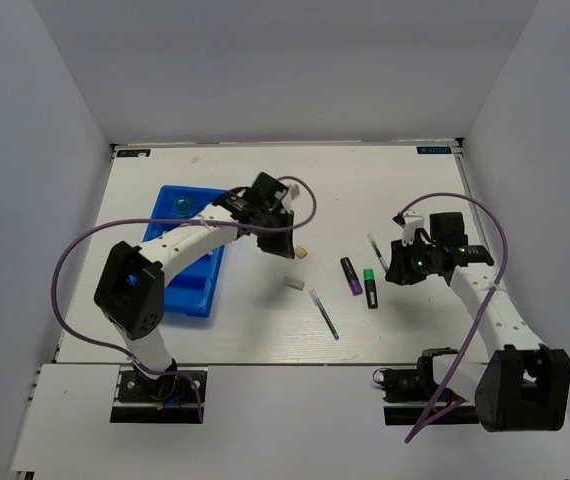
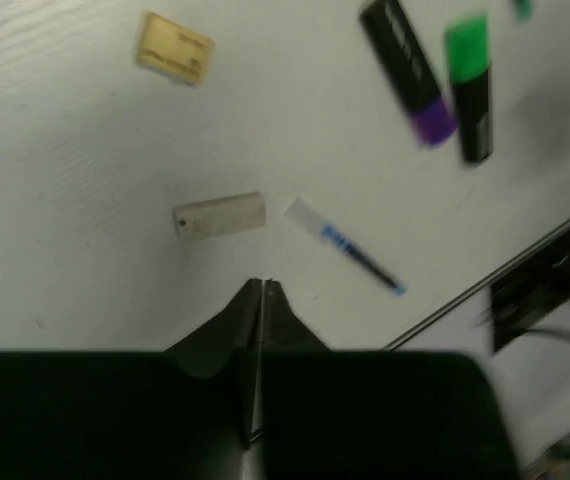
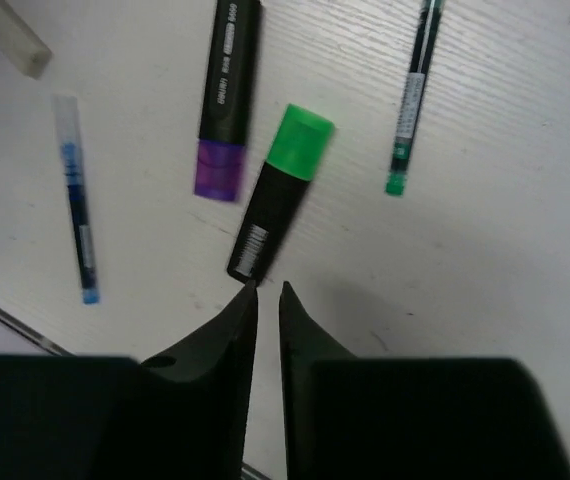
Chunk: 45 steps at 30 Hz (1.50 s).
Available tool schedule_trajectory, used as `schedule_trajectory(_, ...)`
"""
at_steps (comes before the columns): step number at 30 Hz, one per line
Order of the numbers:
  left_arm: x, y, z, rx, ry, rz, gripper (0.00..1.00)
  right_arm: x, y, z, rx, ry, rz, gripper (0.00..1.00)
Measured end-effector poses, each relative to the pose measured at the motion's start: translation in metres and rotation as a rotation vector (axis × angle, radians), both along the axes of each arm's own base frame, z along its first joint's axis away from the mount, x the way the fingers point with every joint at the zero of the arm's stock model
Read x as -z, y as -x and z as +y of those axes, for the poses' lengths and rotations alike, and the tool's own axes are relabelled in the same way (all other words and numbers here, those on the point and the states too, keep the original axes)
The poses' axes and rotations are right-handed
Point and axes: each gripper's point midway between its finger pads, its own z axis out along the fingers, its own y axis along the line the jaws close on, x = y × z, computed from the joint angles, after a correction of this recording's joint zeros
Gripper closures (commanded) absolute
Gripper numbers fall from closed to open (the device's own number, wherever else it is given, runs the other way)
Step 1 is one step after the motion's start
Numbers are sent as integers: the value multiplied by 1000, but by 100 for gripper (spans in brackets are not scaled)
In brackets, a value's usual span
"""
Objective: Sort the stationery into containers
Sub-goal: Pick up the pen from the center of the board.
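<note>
Right gripper (image 3: 265, 288), jaws nearly together and empty, hovers beside the green-capped highlighter (image 3: 280, 190), right of centre, well apart from the blue tray (image 1: 180, 300) at left. The highlighter is likely light, stiff and slick, best pinched across its black barrel. Left gripper (image 2: 262, 286) is clenched on nothing.

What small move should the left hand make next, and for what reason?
Probably open the left hand and lower it onto the white eraser. The hand is shut and empty, and the eraser lies on the table just ahead of its tips, outside the blue tray.
</note>
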Motion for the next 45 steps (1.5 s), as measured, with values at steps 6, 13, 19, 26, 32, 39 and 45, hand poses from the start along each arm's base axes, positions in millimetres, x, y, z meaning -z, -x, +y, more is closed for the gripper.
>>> schedule_trajectory(6, 37, 54, -39, 247, -108, 32, 87, 10, -18, -16, 137, 98, 43, 99)
schedule_trajectory(13, 39, 35, -64, 190, -117, -29, 27, 21, -18, -3, 131, 98, 88, 68)
schedule_trajectory(19, 25, 50, -23, 116, -139, -84, 24, 49, -6, 18, 38, 156, 184, 63)
schedule_trajectory(26, -19, 77, 29, 58, -103, -213, 21, 68, -6, 24, 20, 255, 214, 60)
schedule_trajectory(32, -33, 101, 74, 3, -89, -296, 20, 84, -17, 20, 48, 351, 223, 55)
schedule_trajectory(39, -14, 125, 112, -39, -129, -293, 20, 87, -33, 24, 68, 405, 207, 63)
schedule_trajectory(45, -23, 133, 131, -62, -130, -337, 20, 87, -37, 27, 72, 399, 204, 100)
